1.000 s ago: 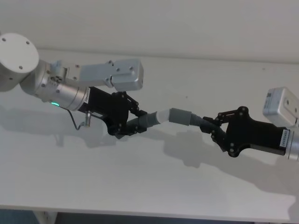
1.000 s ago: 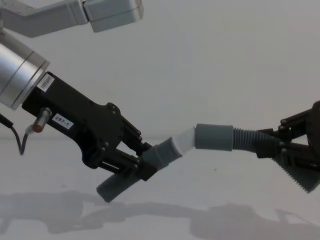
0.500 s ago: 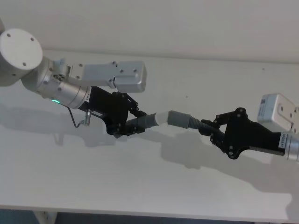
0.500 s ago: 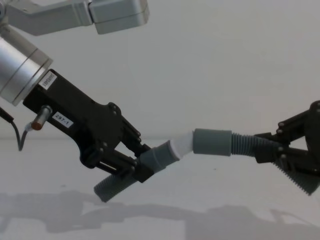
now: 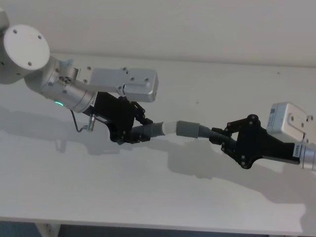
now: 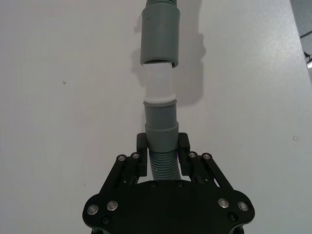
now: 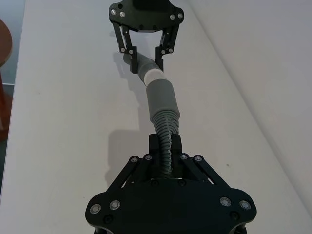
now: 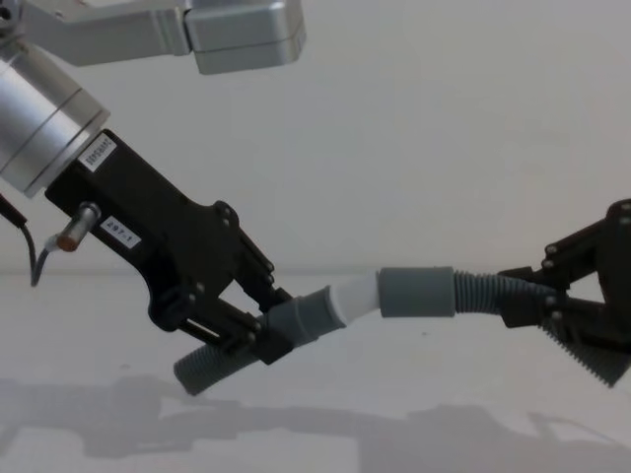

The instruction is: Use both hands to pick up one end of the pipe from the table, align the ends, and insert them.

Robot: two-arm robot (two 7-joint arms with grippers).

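White table (image 5: 148, 192) below both arms. Left gripper (image 5: 137, 129) clamps spigot hose piece (image 8: 296, 320); right gripper (image 5: 220, 138), at 3 o'clock, clamps socket hose piece (image 8: 434, 292). White spigot tip (image 6: 159, 84) sits partly inside socket cuff (image 6: 160, 35).

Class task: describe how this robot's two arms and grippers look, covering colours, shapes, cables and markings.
Both are silver cylindrical arms ending in black plastic two-finger grippers with screw-studded linkages. The left gripper bears small white labels, a thin black cable and a green light; the right gripper has a white label at its wrist.
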